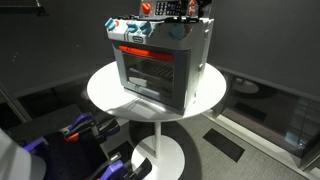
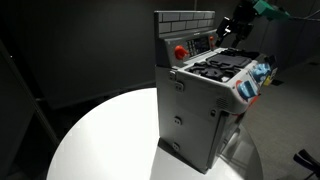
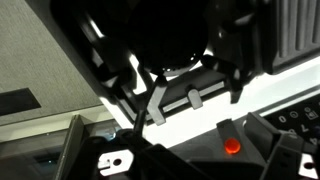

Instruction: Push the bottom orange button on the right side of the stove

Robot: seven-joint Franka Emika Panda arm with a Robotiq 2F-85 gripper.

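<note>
One arm reaches in from above, gripper [image 2: 238, 28] poised over rear of stove [image 2: 205, 100], close to brick-pattern back panel. Stove stands upright on round white table [image 2: 100, 130], toward near edge in exterior view. Wrist view: dark fingers [image 3: 235, 70] set wide apart, jaws parted, gripping nothing; orange button [image 3: 232, 146] just below them.

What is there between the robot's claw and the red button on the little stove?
Only open air: in an exterior view, the claw is right by the red button.
</note>
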